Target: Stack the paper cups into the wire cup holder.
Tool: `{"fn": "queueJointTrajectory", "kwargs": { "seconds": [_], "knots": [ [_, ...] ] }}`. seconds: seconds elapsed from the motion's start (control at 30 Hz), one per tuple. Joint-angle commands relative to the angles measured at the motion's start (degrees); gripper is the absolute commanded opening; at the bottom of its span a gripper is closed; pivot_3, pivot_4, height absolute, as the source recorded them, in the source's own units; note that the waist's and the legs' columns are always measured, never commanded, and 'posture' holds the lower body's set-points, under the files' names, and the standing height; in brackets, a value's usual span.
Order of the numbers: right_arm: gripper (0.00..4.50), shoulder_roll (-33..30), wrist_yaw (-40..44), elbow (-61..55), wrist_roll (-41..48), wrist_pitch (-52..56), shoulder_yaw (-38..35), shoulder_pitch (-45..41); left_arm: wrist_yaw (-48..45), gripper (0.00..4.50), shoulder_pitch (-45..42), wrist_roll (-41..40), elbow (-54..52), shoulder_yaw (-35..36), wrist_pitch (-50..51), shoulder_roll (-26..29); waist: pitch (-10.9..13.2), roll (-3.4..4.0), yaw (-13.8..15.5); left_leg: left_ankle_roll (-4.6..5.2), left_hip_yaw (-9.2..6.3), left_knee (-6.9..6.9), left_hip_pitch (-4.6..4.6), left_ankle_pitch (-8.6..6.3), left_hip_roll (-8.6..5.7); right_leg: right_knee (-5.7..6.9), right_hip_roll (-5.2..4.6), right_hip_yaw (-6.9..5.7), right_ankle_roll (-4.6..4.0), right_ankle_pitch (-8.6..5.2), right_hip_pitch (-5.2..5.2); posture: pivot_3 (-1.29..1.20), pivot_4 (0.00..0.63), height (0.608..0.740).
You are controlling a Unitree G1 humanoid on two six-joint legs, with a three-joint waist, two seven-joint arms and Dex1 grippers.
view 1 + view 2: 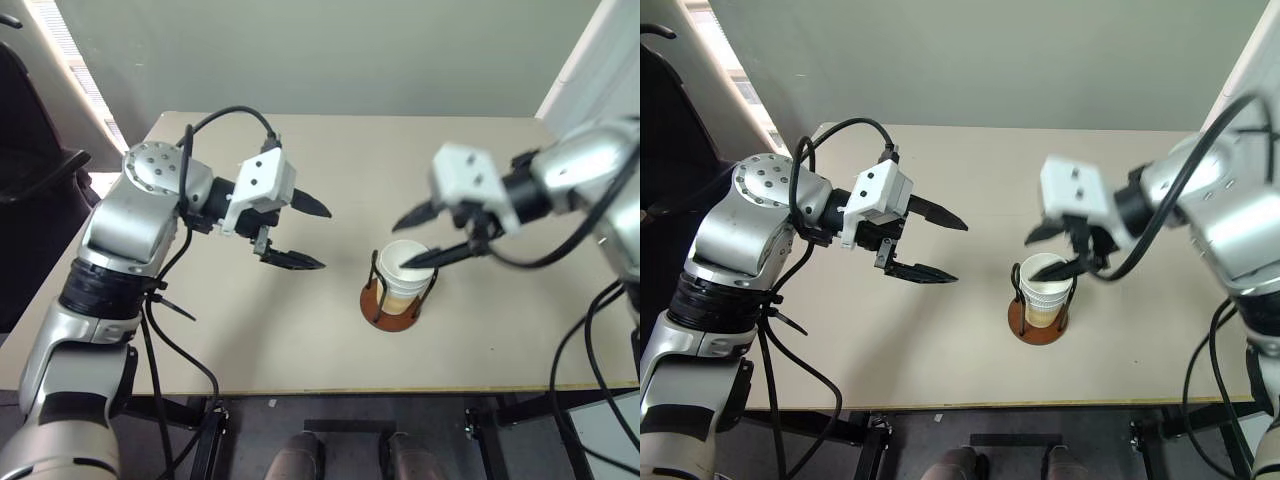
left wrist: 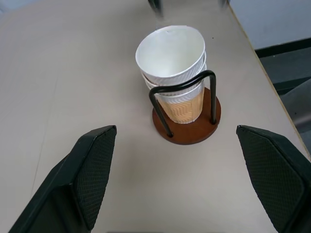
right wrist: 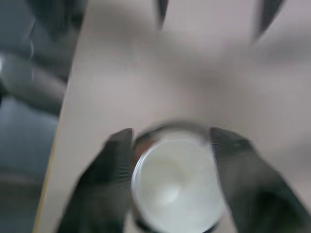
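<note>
Pale beige tabletop (image 1: 300,330) carries the work, set against a plain grey-green wall, with dark table legs below its near edge.

The right gripper (image 1: 1060,252) hangs directly over the stack, its two black fingers spread apart on either side of the top cup's rim. In the right wrist view the fingers flank the white mouth of the cup closely, but that view is blurred and I cannot tell whether they touch the rim; the gap between them looks wide enough that the cup is no longer pinched. The left gripper (image 1: 300,232) hovers well apart toward the left side of the tabletop, its black fingers spread wide and holding nothing, pointing across at the holder.

The small tapered paper cups (image 2: 172,65), white at the rim and inside and pale yellow-tan on the outside, sit nested one in another inside the wire cup holder (image 2: 187,128), a round reddish-brown disc base with thin black wire loops standing upright. The holder stands near the near edge of the tabletop, right of its middle. At least two white rims show stacked above the tan wall of the lowest cup, and the top cup leans slightly.

By my judgement the step in hand is the release of the last cup into the stack. The next move calls for lifting the right gripper straight up, clear of the rim and the wire loops, without dragging the cup or tipping the holder.
</note>
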Motion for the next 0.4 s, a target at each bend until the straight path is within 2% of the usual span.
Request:
{"fn": "queueJointTrajectory", "kwargs": {
  "seconds": [0.03,0.2,0.4],
  "knots": [
    [2.59,0.6,-3.44,3.44,2.98,4.7,-6.64,-3.68,0.35,4.27,-0.64,0.3,0.37,1.97,-1.26,0.59,0.0,0.0,0.08,0.01,0.0,0.0,-0.01,-0.01,0.0,-0.02,0.0,0.0,-0.03,-0.02,0.01,0.0,0.15,0.74],
    [2.59,0.81,-13.03,9.43,2.11,8.13,-13.77,-1.45,6.13,4.27,-0.36,1.61,3.49,4.43,-0.88,0.59,0.0,0.0,0.14,-0.02,0.0,0.02,0.0,-0.01,-0.02,0.01,-0.02,0.02,-0.02,-0.01,-0.02,0.0,0.15,0.74],
    [2.59,-4.33,-17.9,5.9,0.3,5.89,-17.18,12.84,10.83,4.27,4.27,2.06,5.8,8.6,0.73,3.23,0.01,0.01,0.19,-0.1,0.04,-0.08,0.03,-0.01,0.0,0.01,-0.01,0.02,0.38,0.21,-0.04,0.0,0.15,0.74]
  ]
}}
